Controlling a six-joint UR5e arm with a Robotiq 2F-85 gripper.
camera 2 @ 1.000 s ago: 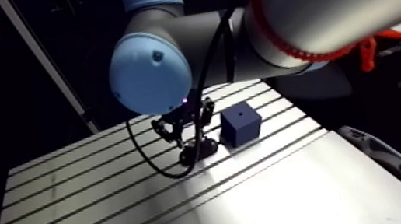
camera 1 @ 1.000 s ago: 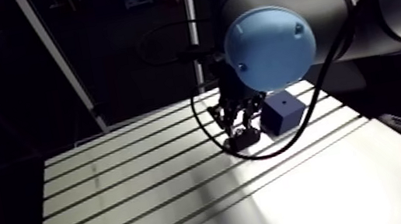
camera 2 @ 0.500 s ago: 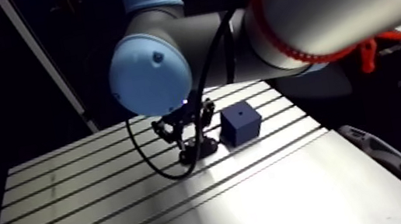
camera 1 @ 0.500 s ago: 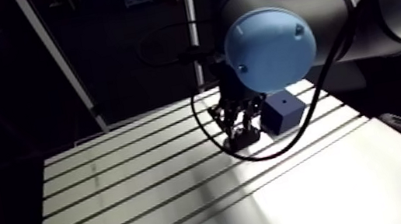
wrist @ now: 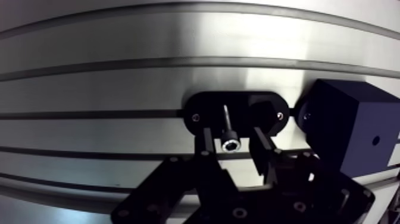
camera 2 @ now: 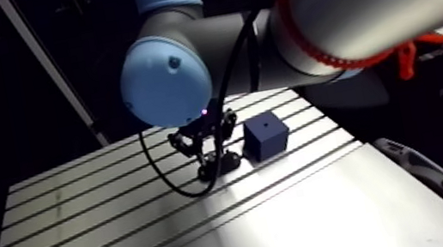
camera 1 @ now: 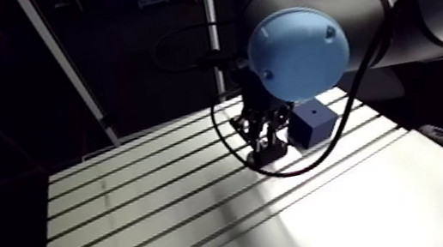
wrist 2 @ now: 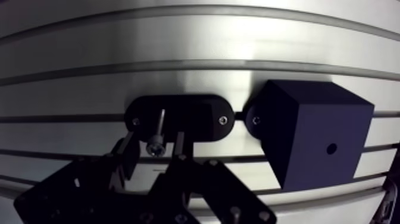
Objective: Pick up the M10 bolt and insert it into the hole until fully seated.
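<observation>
In the wrist view a small steel socket-head bolt (wrist: 227,122) stands in a black oval holder (wrist: 196,108) on the slotted table (camera 1: 146,217). My gripper (wrist: 233,144) is low over the holder. One finger is on each side of the bolt head, with a narrow gap on both sides, so it is open. Beside the holder sits a dark blue cube (wrist: 348,128) with a small round hole (wrist: 375,141) in the face turned toward me. In the arm view the gripper (camera 1: 266,142) hangs just left of the cube (camera 1: 313,123).
The cube sits just off the holder's end, close to one finger (wrist: 261,146). Long grooves run across the table (camera 2: 102,216). The table's lit front and left part lies bare in the arm view.
</observation>
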